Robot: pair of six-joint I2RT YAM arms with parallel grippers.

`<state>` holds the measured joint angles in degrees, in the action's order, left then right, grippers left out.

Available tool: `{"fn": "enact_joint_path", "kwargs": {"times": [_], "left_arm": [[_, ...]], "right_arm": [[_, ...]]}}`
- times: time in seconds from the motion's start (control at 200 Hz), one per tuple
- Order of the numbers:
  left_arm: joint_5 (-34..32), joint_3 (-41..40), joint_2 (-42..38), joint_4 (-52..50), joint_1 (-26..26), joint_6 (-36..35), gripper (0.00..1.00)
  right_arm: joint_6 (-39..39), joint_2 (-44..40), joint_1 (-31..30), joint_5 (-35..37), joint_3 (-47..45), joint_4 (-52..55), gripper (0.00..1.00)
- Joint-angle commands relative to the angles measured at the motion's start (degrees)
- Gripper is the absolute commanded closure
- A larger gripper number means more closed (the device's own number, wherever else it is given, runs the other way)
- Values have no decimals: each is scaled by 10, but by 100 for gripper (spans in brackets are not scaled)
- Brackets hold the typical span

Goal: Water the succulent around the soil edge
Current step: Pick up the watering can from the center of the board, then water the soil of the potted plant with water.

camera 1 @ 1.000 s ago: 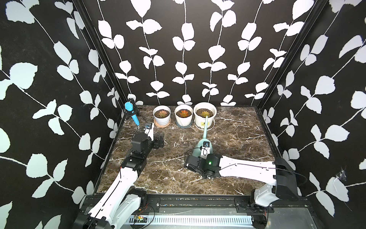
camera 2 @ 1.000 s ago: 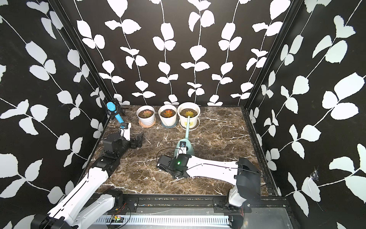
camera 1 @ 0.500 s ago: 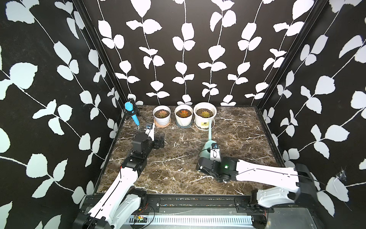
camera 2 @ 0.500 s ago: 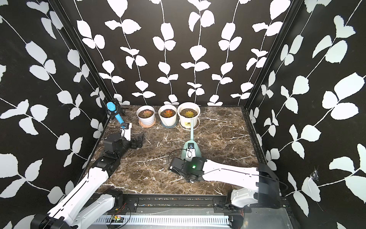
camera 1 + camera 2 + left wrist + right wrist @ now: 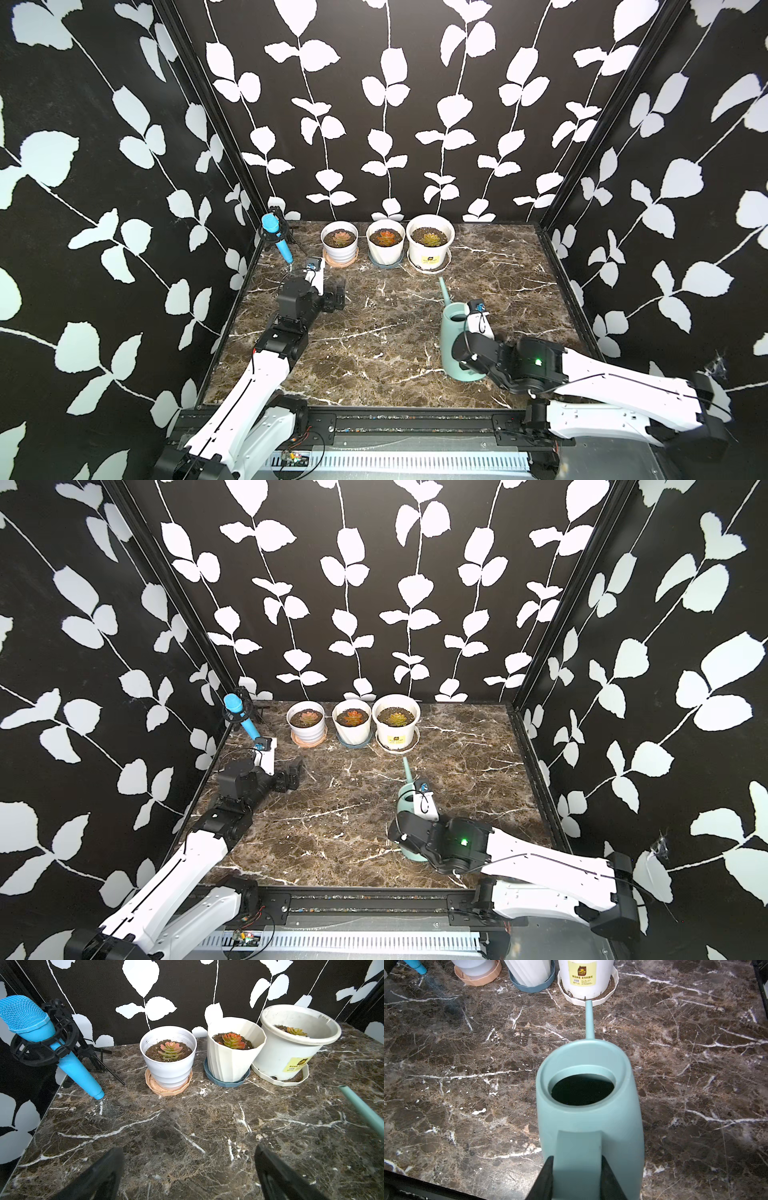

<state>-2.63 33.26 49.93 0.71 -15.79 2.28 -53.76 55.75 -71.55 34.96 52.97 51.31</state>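
The handle of the watering can (image 5: 589,1118) is pinched between the fingers of the right end effector (image 5: 578,1178). The can is kept upright and level, on the surface (image 5: 374,324) or just above it; which of the two cannot be told. Its spout (image 5: 589,1020) is aimed straight ahead of the end effector at the labelled pot (image 5: 430,251), with the tip near that pot's saucer and below its rim.

The succulent (image 5: 430,238) in that pot sits well ahead of the end effector, beside a ribbed pot (image 5: 385,249) and a small round pot (image 5: 340,249). No water is seen leaving the spout, and it cannot be judged whether any soil has been wetted.

As things lie, no pouring is under way. If the watering is not yet done, the can has to be lifted, carried forward over the pot's rim, tilted, and led around the soil edge.

The left end effector (image 5: 189,1153) is spread wide and empty, with the pots ahead of it.
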Motion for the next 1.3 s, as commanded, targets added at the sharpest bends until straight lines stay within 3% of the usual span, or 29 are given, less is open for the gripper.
{"fn": "enact_joint_path", "kwargs": {"times": [0.0, 0.345, 0.5, 0.685, 1.07, 1.295], "left_arm": [[-5, -6, -6, 8, -4, -7, 1], [-9, -8, -9, 8, -5, -9, 1], [-9, -8, -8, 7, -4, -9, 1], [-9, -8, -8, 9, -5, -9, 1], [-10, -9, -13, 7, -5, -9, 1], [-10, -9, -13, 7, -6, -9, 1]], "right_arm": [[59, -43, 3, 49, -26, -43, 100], [188, -198, 3, 56, -94, -149, 100], [247, -223, 3, 68, -81, -165, 100], [281, -164, 7, 71, 12, -125, 100], [262, -7, 113, -89, 206, 24, 100], [270, 71, 149, -142, 331, 101, 100]]}}
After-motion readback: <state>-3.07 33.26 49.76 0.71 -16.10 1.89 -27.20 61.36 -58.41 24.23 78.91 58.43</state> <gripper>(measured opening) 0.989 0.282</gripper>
